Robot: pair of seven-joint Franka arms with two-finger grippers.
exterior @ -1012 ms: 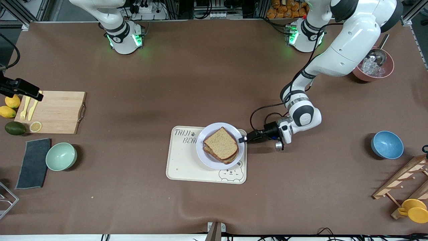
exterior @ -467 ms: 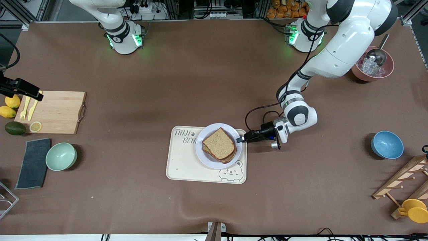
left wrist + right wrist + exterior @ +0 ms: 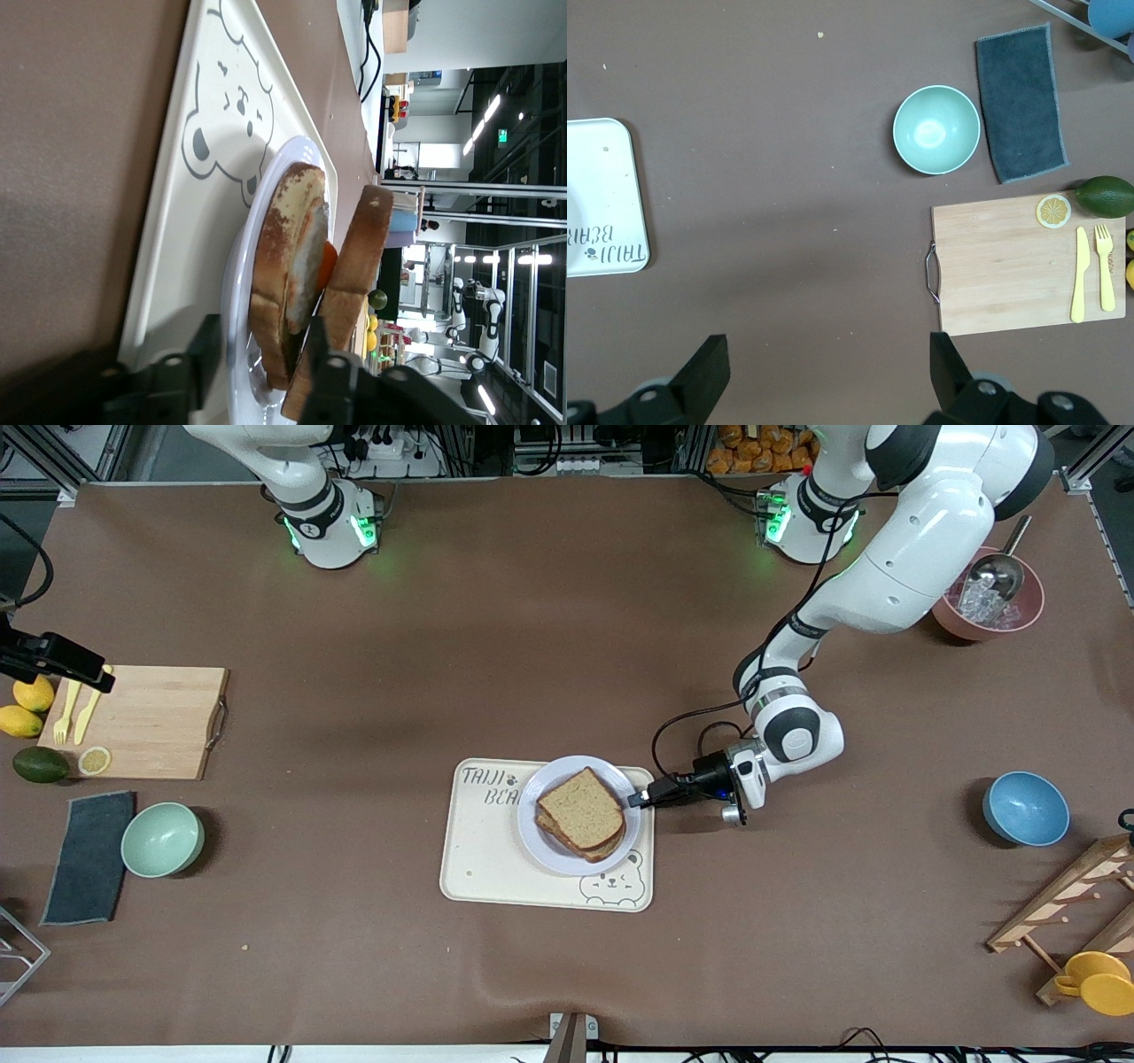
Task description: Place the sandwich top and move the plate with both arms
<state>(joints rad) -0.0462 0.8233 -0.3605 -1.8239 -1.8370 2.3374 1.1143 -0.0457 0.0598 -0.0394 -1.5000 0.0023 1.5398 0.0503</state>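
The sandwich top (image 3: pixel 580 808) lies on the lower slice on the lavender-white plate (image 3: pixel 540 841), which sits on the bear-print tray (image 3: pixel 483 859). My left gripper (image 3: pixel 638 798) is low at the plate's rim, on the side toward the left arm's end. In the left wrist view my left gripper (image 3: pixel 266 335) is open, one finger under the plate rim (image 3: pixel 241 266) and one above it against the sandwich top (image 3: pixel 359 257). The egg slice (image 3: pixel 292 239) lies beneath. My right gripper (image 3: pixel 824 372) is open and empty, high over bare table, at the left edge of the front view.
A cutting board (image 3: pixel 146 722) with yellow cutlery, a green bowl (image 3: pixel 162 839) and a dark cloth (image 3: pixel 89 857) lie at the right arm's end. A blue bowl (image 3: pixel 1025 808), a pink bowl of ice (image 3: pixel 988 607) and a wooden rack (image 3: pixel 1072 921) are at the left arm's end.
My left gripper has opened wider at the plate's rim. The plate and sandwich have slid a little toward the right arm's end. The right arm has not moved.
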